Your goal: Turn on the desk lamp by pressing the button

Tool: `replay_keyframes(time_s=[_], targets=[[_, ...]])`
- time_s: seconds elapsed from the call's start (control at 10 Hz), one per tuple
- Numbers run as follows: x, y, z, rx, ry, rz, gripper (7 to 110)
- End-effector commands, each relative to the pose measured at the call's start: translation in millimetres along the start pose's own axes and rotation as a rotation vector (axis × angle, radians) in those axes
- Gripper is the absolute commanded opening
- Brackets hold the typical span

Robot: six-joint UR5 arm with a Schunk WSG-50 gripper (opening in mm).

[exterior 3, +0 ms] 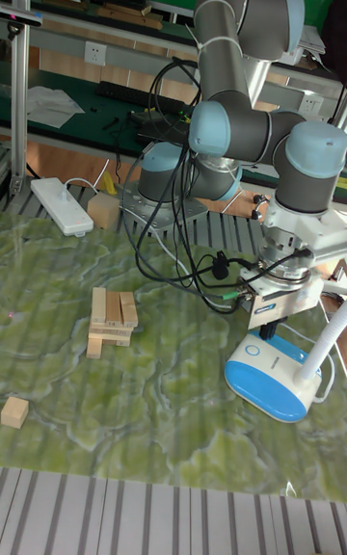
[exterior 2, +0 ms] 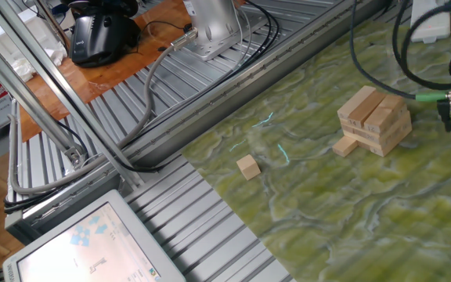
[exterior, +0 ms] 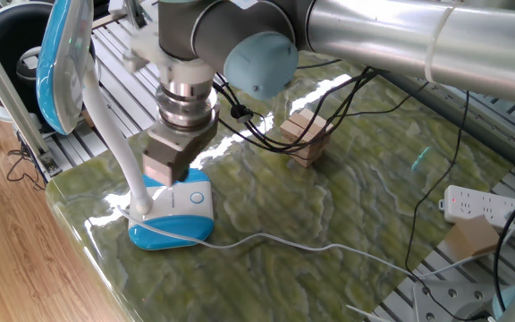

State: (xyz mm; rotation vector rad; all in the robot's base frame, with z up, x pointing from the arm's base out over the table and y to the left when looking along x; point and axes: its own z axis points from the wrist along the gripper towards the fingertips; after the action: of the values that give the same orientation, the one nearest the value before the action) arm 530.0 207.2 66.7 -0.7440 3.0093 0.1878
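Over the lamp base, ready to press

From one fixed view, our gripper (exterior: pixel 170 173) hung just above the desk lamp (exterior: pixel 173 207), which sat near the table (exterior: pixel 347 215) edge; the button (exterior: pixel 197 199) showed beside it. The fingers were almost closed. The other fixed view showed only the wooden blocks (exterior 2: pixel 374 120). From the tall view, the lamp looked light and smooth, so we thought a soft, straight-down push on the button was best, or it might slide.
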Motion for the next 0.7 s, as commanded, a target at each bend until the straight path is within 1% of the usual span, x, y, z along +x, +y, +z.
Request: replay_keyframes(time_s=[0.0, 0.1, 0.2, 0.3, 0.4, 0.5, 0.6], targets=[[6.5, 3.0, -4.0, -0.016, 0.014, -0.022, 7], [6.7, 4.4, -8.0, -0.036, 0.009, -0.102, 7], [0.2, 1.6, -8.5, -0.034, -0.016, -0.114, 7], [-1.6, 9.9, -4.5, -0.069, -0.037, -0.149, 7], [1.3, 12.0, 3.9, -0.075, -0.046, -0.187, 7], [2.9, 6.9, 9.8, -0.055, -0.050, -0.210, 7], [7.4, -2.8, 12.0, -0.023, -0.029, -0.219, 7]])
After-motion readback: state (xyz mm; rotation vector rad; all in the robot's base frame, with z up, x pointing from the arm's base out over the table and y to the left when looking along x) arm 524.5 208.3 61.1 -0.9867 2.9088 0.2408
